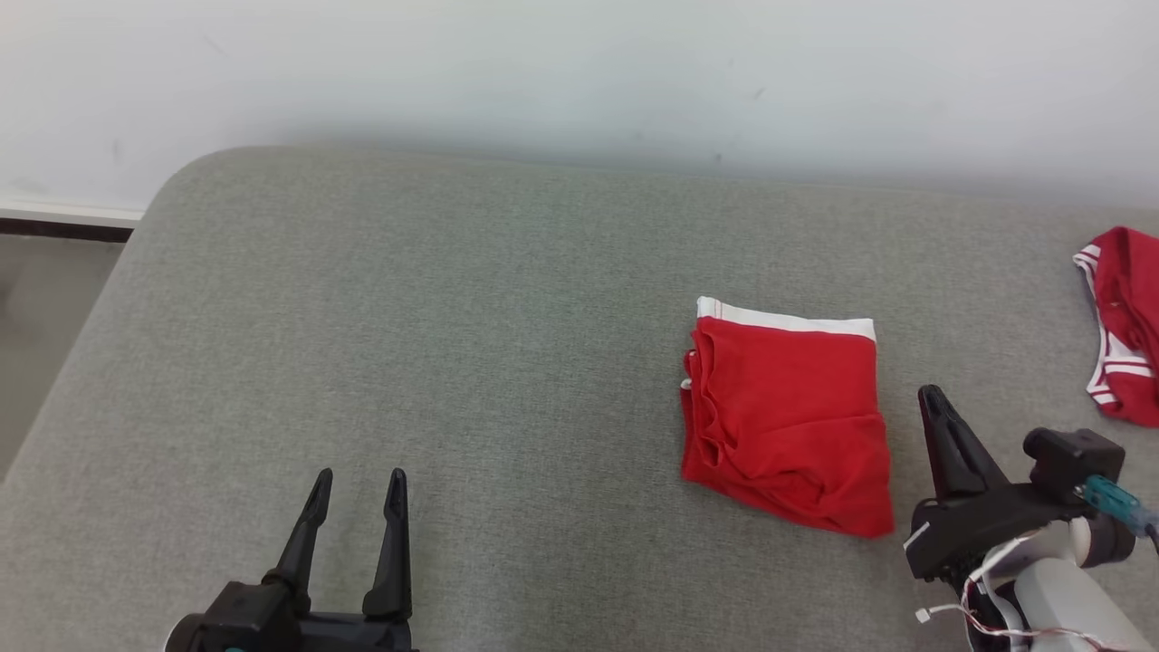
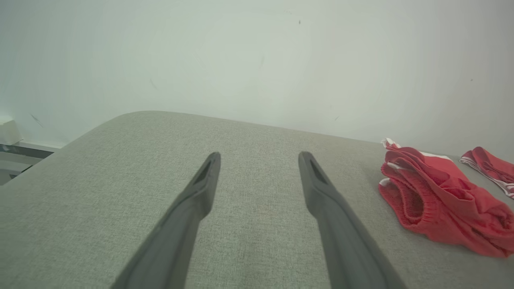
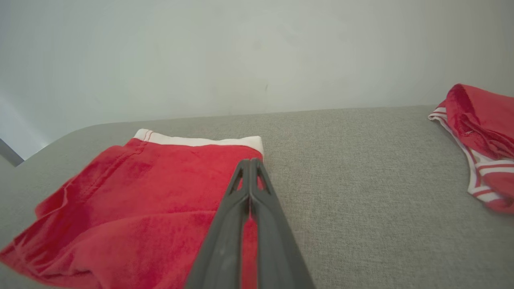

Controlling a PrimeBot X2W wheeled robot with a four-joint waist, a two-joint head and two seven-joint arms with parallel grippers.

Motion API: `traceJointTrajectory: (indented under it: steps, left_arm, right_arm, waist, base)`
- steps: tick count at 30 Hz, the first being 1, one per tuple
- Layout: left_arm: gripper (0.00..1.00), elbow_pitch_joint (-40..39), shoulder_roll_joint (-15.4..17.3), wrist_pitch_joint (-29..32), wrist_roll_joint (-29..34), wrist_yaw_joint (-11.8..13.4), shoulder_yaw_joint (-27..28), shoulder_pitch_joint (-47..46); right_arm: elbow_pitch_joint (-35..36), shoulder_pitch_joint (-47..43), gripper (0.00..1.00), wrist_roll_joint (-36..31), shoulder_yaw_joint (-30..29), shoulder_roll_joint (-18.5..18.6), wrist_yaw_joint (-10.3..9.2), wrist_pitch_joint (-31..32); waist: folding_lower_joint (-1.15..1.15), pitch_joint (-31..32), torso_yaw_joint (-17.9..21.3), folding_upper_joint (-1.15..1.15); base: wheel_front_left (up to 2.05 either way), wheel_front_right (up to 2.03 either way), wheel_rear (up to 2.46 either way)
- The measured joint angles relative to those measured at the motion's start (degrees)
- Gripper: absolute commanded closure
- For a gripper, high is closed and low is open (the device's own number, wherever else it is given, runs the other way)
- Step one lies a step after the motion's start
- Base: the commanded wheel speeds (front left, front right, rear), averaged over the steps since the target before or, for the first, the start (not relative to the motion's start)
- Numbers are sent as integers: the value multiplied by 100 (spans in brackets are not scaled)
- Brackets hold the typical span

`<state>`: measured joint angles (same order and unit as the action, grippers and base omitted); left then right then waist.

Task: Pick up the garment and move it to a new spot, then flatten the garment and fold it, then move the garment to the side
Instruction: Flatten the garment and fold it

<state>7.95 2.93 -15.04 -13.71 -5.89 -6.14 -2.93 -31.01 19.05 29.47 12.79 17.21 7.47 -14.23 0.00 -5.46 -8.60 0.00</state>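
Observation:
The garment is a red piece with a white waistband, folded into a rough square on the grey cushioned surface, right of centre. It lies at the right in the left wrist view and at the lower left in the right wrist view. My right gripper is just off the garment's right edge, fingers pressed together with nothing between them; the closed tips sit over the garment's right border. My left gripper rests at the lower left, far from the garment, open and empty, its fingers spread above bare fabric.
A second red garment with white stripes lies crumpled at the far right edge, also visible in the right wrist view. A pale wall runs behind the surface. The surface's rounded left corner drops to the floor.

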Motion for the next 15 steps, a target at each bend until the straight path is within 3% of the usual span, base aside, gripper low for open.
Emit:
traceJointTrajectory:
  steps: [11, 15]
  left_arm:
    - [0, 73, 0, 0, -2, -24, -94, -57]
    - [0, 66, 0, 0, -27, -16, -113, -55]
  right_arm:
    - [-1227, 603, 100, -219, 533, -454, 0, -66]
    - [-1287, 696, 100, -210, 771, -968, 0, -74]
  waist:
    - [0, -3, -329, 0]
    - [0, -26, -445, 0]
  base:
    - [0, 0, 0]
    - [0, 0, 0]
